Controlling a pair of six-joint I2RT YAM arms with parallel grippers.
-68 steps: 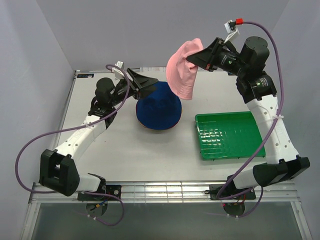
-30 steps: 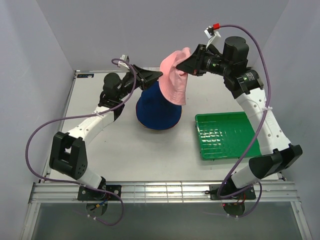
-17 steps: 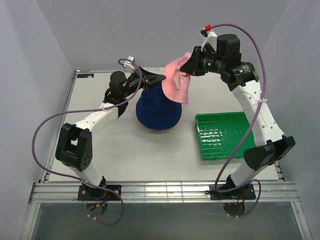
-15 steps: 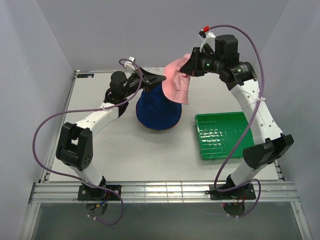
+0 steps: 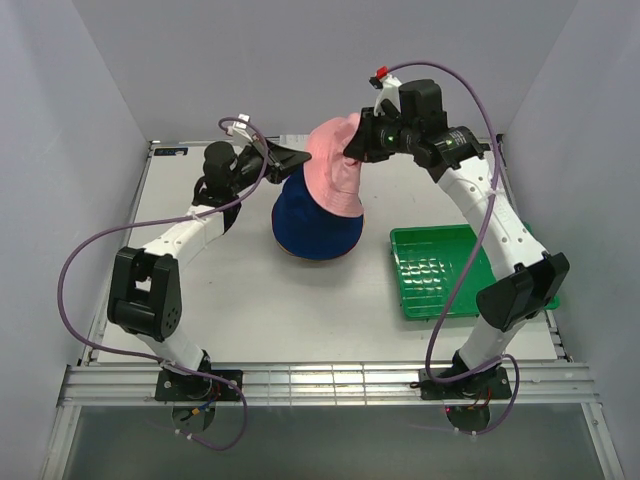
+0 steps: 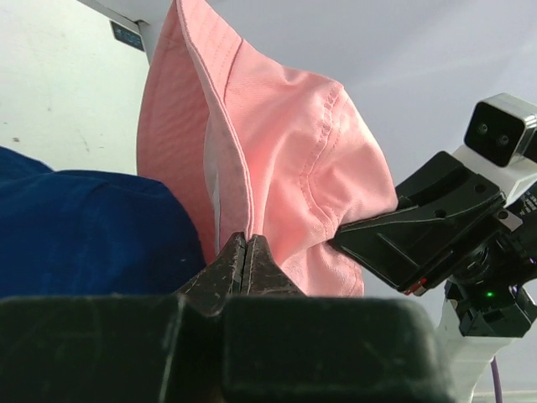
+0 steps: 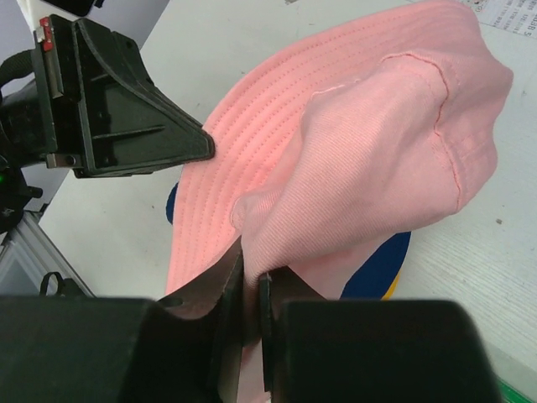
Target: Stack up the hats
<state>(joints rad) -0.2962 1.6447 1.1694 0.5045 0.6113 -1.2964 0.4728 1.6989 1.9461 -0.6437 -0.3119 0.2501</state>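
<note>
A pink hat (image 5: 335, 172) hangs tilted over the top of a blue hat (image 5: 318, 228) at the table's middle back. In the right wrist view a yellow sliver (image 7: 394, 290) shows under the blue hat (image 7: 379, 267). My left gripper (image 5: 305, 157) is shut on the pink hat's brim, seen at the left gripper's fingertips (image 6: 245, 240) beside the blue hat (image 6: 84, 227). My right gripper (image 5: 351, 150) pinches a fold of the pink hat (image 7: 361, 143); at the right gripper (image 7: 252, 262) the jaws stand a hair apart with fabric between them. The two grippers face each other across the pink hat (image 6: 285, 159).
A green tray (image 5: 455, 270) lies on the table to the right of the hats. Grey walls close in at the back and both sides. The left gripper's black finger (image 7: 126, 117) shows close to the brim in the right wrist view.
The right arm has carried the pink hat left and down over the blue hat. The left gripper came down to the brim and shut on it.
</note>
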